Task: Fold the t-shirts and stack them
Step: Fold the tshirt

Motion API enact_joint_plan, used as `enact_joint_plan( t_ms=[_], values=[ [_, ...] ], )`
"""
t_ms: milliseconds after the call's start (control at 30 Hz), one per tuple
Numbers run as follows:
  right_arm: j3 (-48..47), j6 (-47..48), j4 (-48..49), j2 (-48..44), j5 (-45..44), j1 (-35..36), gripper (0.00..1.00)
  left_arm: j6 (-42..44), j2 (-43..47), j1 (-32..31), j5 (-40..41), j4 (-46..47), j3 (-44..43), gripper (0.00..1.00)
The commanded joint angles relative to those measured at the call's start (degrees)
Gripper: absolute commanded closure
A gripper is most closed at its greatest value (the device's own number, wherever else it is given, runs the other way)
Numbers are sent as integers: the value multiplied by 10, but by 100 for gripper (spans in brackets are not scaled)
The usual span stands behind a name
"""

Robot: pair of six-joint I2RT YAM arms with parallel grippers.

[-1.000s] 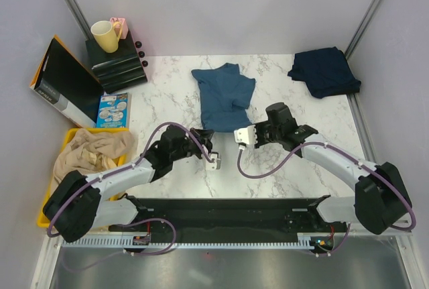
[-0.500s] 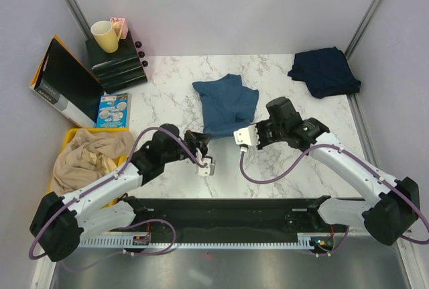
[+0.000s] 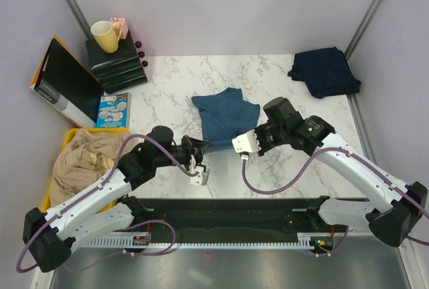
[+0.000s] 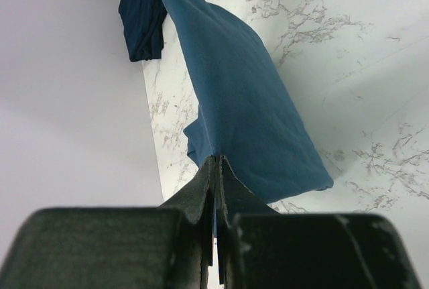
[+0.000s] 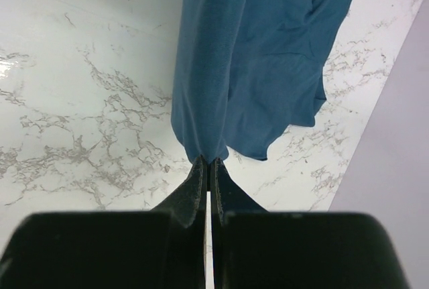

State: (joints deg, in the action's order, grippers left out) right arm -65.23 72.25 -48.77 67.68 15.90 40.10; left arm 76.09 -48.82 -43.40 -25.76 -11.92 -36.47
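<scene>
Steel-blue t-shirt (image 3: 224, 114) is the one I am working, and its near edge is up off the table (image 3: 167, 81), pinched at two places. Closest to me, the left gripper (image 4: 216, 161) has its jaws clamped on one near corner of the cloth. The right gripper (image 5: 208, 163) is clamped the same way on the other near corner, with the fabric rising straight out from between its fingers. From both wrist views the cloth runs away from the jaws in a taut sheet, while the far part and a sleeve lie rumpled on the marble. I judge the two-corner hold is there so I can pull the edge straight and lay the shirt flat before any fold. One grip alone would let it bunch up.

To my left a yellow tray (image 3: 67, 135) holds a heap of beige cloth (image 3: 87, 155), apart from the job. Beyond it lie a booklet (image 3: 112, 110) and a black box (image 3: 64, 84); both carry print, too small for me to read. A cream mug (image 3: 104, 35) sits on a black stand (image 3: 117, 64) in the far left corner.

The navy t-shirt (image 3: 325, 71) lies in the far right corner, bunched and well apart from both grippers, so stacking looks some way off
</scene>
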Motion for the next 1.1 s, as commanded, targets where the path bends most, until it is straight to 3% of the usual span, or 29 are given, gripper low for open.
enact_joint_plan(
  t_ms=[0,433,1067],
  values=[
    [-35,20,0,21,0,2,100,-17,-19,-1,-11,-8,-44,98],
    [-117,61,91,148,-30,-39,100,-25,-154,67,20,113,-114,98],
    [-177,50,219,284,-40,-98,100,-8,-276,149,33,253,-124,98]
  ],
)
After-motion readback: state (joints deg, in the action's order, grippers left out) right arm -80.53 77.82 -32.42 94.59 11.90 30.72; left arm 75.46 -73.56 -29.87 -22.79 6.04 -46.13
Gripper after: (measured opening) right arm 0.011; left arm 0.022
